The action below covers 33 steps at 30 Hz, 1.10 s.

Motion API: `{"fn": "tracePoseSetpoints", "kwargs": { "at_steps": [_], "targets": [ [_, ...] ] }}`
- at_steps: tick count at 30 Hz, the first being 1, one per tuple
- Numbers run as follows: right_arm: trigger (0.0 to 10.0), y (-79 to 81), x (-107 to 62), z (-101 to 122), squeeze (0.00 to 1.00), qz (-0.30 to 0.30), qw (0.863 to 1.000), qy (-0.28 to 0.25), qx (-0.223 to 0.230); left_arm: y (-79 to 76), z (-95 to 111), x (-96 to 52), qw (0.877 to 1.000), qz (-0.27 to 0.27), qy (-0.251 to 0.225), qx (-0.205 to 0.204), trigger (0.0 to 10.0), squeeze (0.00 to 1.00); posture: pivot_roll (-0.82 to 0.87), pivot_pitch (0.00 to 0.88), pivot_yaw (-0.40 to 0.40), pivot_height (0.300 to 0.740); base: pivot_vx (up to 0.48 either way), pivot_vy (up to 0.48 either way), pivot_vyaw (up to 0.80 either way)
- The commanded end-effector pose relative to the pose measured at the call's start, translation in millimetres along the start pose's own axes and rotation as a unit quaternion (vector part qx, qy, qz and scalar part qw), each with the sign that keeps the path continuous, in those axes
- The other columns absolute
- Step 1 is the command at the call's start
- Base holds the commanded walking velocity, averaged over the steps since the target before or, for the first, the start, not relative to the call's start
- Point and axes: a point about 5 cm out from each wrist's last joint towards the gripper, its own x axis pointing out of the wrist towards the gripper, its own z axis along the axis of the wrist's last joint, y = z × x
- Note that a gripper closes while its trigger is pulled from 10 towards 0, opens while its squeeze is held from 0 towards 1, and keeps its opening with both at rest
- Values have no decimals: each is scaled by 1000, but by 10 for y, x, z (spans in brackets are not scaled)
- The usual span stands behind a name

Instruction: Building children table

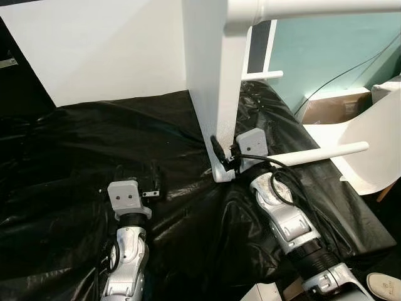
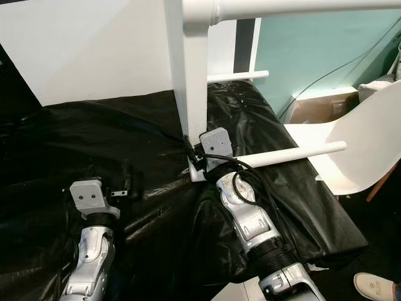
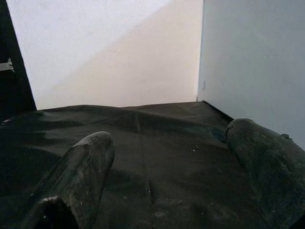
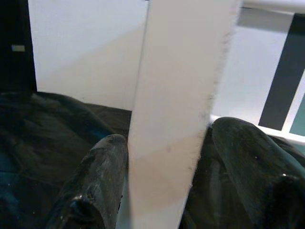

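Observation:
A white table panel [image 1: 213, 75] stands upright on edge on a black plastic sheet [image 1: 75, 157]. Round white legs stick out of it, one near the top [image 1: 313, 7] and one low down [image 1: 326, 152]. My right gripper [image 1: 220, 164] is shut on the panel's bottom edge; in the right wrist view the white edge [image 4: 176, 119] sits pinched between both black fingers [image 4: 102, 176]. My left gripper [image 1: 152, 182] rests low on the sheet to the left of the panel, open, with nothing between its fingers [image 3: 81, 176].
A large white board [image 1: 106, 44] leans at the back. A white chair [image 1: 376, 144] and a cardboard box [image 1: 332, 106] stand to the right by a teal wall, with a cable hanging there. A shoe [image 1: 383, 285] lies at the lower right.

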Motion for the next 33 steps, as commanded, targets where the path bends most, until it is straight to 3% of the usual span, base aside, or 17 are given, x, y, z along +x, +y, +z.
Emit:
{"fn": "tracePoseSetpoints", "kwargs": {
  "at_steps": [1, 13, 14, 15, 16, 18, 19, 25, 26, 27, 28, 33],
  "targets": [
    [10000, -50, -39, -20, 0, -8, 1000, 8, 7, -16, -19, 5, 1000, -17, 4, 5, 10000, 0, -35, 0, 75, 740, 0, 0, 0],
    [10000, -189, -216, -5, 0, -26, 999, 23, 11, -9, -25, 3, 1000, -21, 6, 6, 10000, 0, -46, 0, 84, 740, 0, 0, 0],
    [8118, -216, -249, 15, 0, -28, 999, 21, 8, -9, -26, 2, 1000, -22, 7, 5, 10000, 0, -57, 0, 88, 740, 0, 0, 0],
    [4745, -243, -278, 33, 0, -32, 999, 19, 9, -9, -28, 0, 1000, -22, 7, 5, 10000, 0, -60, 0, 88, 740, 0, 0, 0],
    [3765, -274, -311, 54, 0, -36, 999, 17, 10, -9, -32, -2, 1000, -23, 8, 5, 10000, 0, -60, 0, 88, 740, 0, 0, 0],
    [3765, -278, -315, 57, 0, -37, 999, 17, 10, -9, -33, -2, 1000, -23, 8, 4, 10000, 0, -60, 0, 88, 740, 0, 0, 0],
    [0, -302, -315, 60, 0, -44, 999, 14, 8, -14, -38, -6, 1000, -24, 9, 4, 10000, 0, -66, 0, 89, 740, 0, 0, 0],
    [275, -377, -239, 48, 0, -60, 998, 18, 2, -38, -55, -10, 1000, -27, 12, 2, 10000, 0, -68, 0, 88, 740, 0, 0, 0],
    [4510, -396, -199, 44, 0, -59, 998, 19, 0, -40, -57, -5, 1000, -27, 12, 2, 10000, 0, -66, 0, 87, 740, 0, 0, 0],
    [4510, -396, -199, 44, 0, -59, 998, 19, 0, -40, -57, -5, 1000, -27, 12, 2, 10000, 0, -66, 0, 87, 740, 0, 0, 0],
    [10000, -450, -99, 29, 0, -59, 998, 19, -6, -40, -60, 5, 1000, -28, 12, 2, 10000, 0, -62, 0, 86, 740, 0, 0, 0],
    [10000, -510, 53, -18, 0, -55, 998, 26, -6, -27, -62, 3, 1000, -27, 12, 5, 10000, 0, -49, 0, 83, 740, 0, 0, 0]
  ]
}}
